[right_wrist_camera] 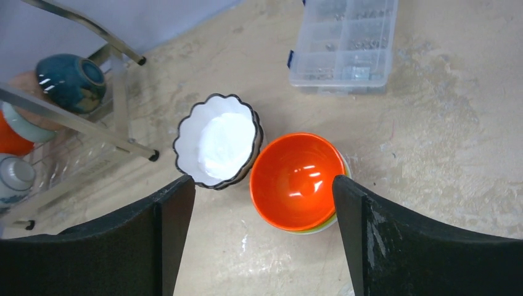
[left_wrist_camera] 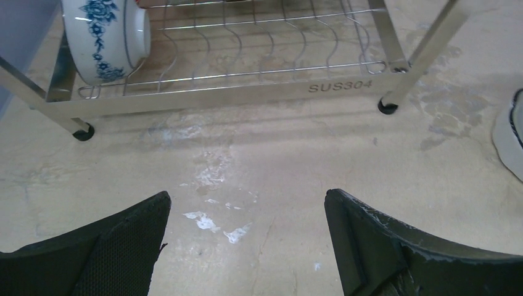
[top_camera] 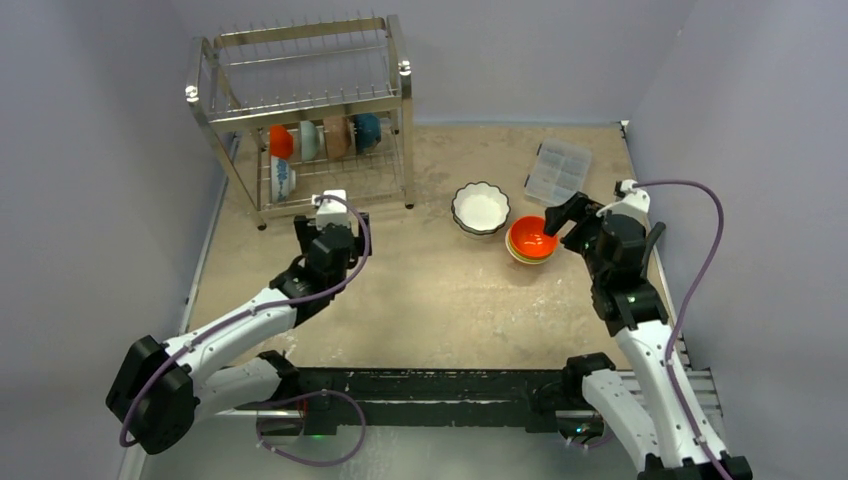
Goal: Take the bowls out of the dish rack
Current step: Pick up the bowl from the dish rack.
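Observation:
The steel dish rack (top_camera: 300,100) stands at the far left. Its lower tier holds an orange bowl (top_camera: 281,142), a pale bowl (top_camera: 308,140), a tan bowl (top_camera: 337,137), a teal bowl (top_camera: 367,132) and a blue-patterned bowl (top_camera: 283,180). A white scalloped bowl (top_camera: 480,208) and an orange bowl (top_camera: 531,239) stacked on a yellow-green one (right_wrist_camera: 321,228) sit on the table. My left gripper (top_camera: 331,214) is open and empty, low in front of the rack (left_wrist_camera: 247,92), with the blue-patterned bowl (left_wrist_camera: 105,40) ahead to the left. My right gripper (right_wrist_camera: 263,190) is open and empty well above the orange bowl (right_wrist_camera: 296,179).
A clear plastic compartment box (top_camera: 558,170) lies at the far right, behind the stacked bowls. The white scalloped bowl (right_wrist_camera: 219,148) touches the orange stack on its left. The rack's front foot (left_wrist_camera: 387,108) stands near it. Grey walls close in on both sides.

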### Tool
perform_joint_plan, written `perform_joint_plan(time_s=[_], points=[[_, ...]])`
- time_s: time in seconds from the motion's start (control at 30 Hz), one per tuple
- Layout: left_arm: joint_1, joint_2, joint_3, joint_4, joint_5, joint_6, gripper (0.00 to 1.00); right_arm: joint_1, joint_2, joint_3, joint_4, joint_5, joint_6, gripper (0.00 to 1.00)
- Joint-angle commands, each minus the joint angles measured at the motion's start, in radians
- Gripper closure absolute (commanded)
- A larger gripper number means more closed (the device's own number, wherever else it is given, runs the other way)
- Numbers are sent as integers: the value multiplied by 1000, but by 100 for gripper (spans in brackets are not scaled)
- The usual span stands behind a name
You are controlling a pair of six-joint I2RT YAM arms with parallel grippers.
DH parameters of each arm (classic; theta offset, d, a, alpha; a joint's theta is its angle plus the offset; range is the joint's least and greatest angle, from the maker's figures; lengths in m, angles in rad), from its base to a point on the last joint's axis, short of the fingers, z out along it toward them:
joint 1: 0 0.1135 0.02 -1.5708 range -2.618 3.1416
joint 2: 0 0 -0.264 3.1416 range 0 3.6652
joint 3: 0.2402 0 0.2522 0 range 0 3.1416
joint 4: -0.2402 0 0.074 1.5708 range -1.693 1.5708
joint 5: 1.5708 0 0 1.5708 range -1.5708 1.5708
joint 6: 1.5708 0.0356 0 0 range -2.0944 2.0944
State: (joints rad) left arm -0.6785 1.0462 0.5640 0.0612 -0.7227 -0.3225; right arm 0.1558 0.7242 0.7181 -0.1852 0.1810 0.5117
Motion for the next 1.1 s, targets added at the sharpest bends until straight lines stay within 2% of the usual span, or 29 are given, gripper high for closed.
perform_joint_plan(time_s=[0.0,0.13,0.33,0.6,0.8,1.07], points=[[65,40,70,1,-27,-27,6,-3,-68,75,-3,-30,-44,12],[115,90,105,19,-60,-1,6,5,-94,110,-36,-41,-72,2],[178,183,164,73,-134,80,6,48,-112,132,-72,6,-113,1],[234,332,258,174,-244,271,6,133,-126,171,-104,114,-230,1],[286,451,346,221,-282,431,7,219,-200,55,5,222,-279,2],[388,575,421,273,-280,503,7,228,-284,-57,121,192,-329,1]])
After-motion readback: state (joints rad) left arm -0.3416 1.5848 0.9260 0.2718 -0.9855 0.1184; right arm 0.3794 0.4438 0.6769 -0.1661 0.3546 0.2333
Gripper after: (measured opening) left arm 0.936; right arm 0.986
